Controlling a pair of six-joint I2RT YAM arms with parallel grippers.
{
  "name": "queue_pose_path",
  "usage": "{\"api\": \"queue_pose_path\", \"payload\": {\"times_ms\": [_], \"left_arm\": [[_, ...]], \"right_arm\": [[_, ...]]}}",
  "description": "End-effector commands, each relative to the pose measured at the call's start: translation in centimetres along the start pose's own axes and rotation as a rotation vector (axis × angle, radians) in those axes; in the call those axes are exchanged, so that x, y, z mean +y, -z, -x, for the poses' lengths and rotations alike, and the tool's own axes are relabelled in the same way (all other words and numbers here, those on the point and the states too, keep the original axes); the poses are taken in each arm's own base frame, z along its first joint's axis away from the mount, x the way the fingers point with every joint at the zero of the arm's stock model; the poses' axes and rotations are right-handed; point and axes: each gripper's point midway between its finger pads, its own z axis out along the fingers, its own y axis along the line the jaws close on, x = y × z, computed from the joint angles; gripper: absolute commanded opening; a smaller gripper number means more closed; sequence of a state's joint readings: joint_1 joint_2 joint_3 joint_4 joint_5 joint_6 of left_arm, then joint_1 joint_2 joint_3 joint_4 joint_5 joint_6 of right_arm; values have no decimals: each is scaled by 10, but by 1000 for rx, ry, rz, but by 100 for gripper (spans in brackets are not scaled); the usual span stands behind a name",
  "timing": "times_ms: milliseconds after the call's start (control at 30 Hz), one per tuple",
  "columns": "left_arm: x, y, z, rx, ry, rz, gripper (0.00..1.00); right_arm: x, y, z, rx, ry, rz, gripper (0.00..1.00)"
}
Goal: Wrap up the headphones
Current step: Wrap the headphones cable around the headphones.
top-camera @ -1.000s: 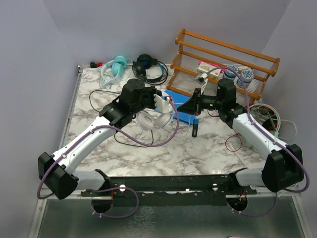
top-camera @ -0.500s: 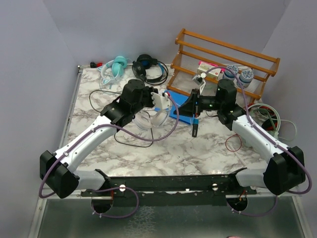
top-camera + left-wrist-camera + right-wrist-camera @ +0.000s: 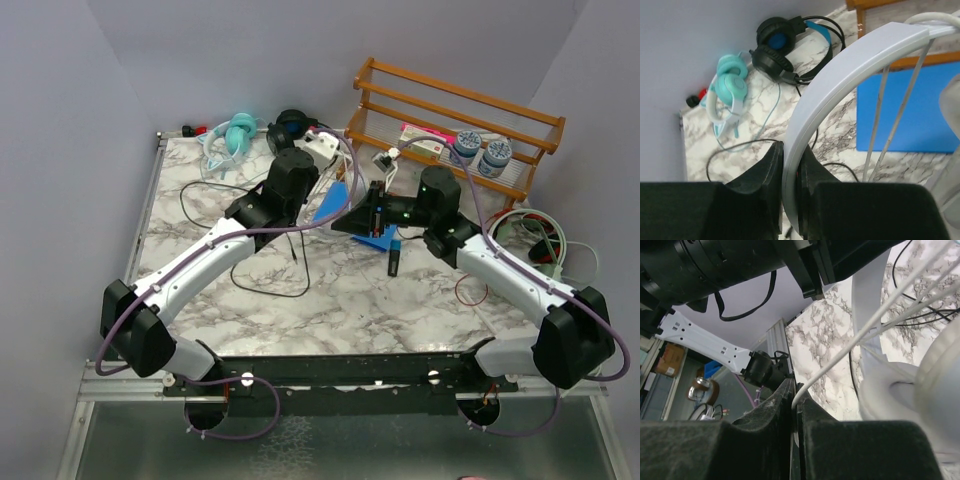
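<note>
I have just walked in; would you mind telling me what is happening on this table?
The left fingers are clamped on the headband of the white headset, holding it off the marble table. The right fingers pinch its thin cable, which runs straight out from them. The black headset and the teal headset lie at the table's far left corner, apart from both arms.

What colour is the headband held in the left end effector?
White. The headband shows best in the left wrist view.
</note>
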State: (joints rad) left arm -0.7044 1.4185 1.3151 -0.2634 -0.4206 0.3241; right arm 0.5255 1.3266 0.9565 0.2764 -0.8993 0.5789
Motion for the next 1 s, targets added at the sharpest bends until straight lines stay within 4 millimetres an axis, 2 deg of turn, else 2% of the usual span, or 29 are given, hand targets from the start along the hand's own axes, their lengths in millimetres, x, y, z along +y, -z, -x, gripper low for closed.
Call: {"api": "queue_pose_path", "payload": {"times_ms": [0, 133, 300, 700, 967], "left_arm": [[33, 4, 11, -33, 471, 276, 0], [24, 4, 12, -46, 639, 258, 0], [16, 7, 21, -67, 766, 208, 0], [19, 11, 31, -11, 910, 191, 0], [16, 7, 27, 28, 951, 138, 0]], "right_arm": [[-7, -11, 4, -30, -13, -45, 15], [-15, -13, -4, -18, -22, -82, 15], [-22, -14, -12, -17, -24, -101, 15], [-41, -12, -37, -19, 11, -189, 15], [-51, 0, -50, -87, 30, -240, 15]]}}
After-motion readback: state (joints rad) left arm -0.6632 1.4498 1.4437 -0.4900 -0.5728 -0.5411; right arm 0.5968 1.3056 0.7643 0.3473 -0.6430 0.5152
